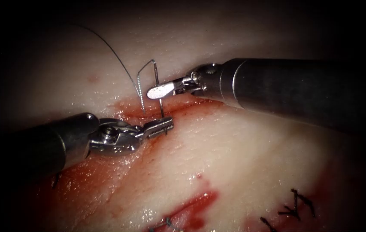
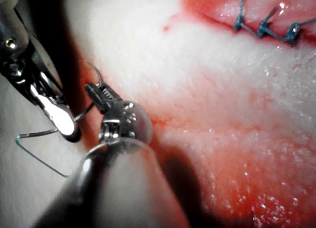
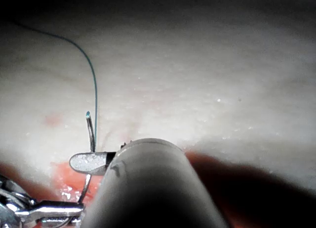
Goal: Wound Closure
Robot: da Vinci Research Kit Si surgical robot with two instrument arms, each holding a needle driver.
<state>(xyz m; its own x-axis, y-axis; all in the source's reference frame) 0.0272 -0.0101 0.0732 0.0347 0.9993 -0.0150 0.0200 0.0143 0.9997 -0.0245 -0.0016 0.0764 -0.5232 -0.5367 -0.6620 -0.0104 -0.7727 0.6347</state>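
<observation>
The right tool (image 1: 160, 91) is pinching the thin bent needle (image 1: 158, 88) near its middle. The left tool (image 1: 161, 126) is gripping its low end beside the wet red cut (image 1: 137, 112). Thread (image 1: 118, 58) is curving away over the shiny tissue (image 1: 243, 150).

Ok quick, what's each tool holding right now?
Left tool: shut on the needle near its tip end.
Right tool: shut on the needle, higher up.

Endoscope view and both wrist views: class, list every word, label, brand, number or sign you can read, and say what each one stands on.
None: no readable text stands on anything here.
The right tool and left tool carry bare metal, with no lettering or numbers.
The needle, thread and tissue bear no marks; the dark shapes beside the cut are stitches, not writing.
</observation>
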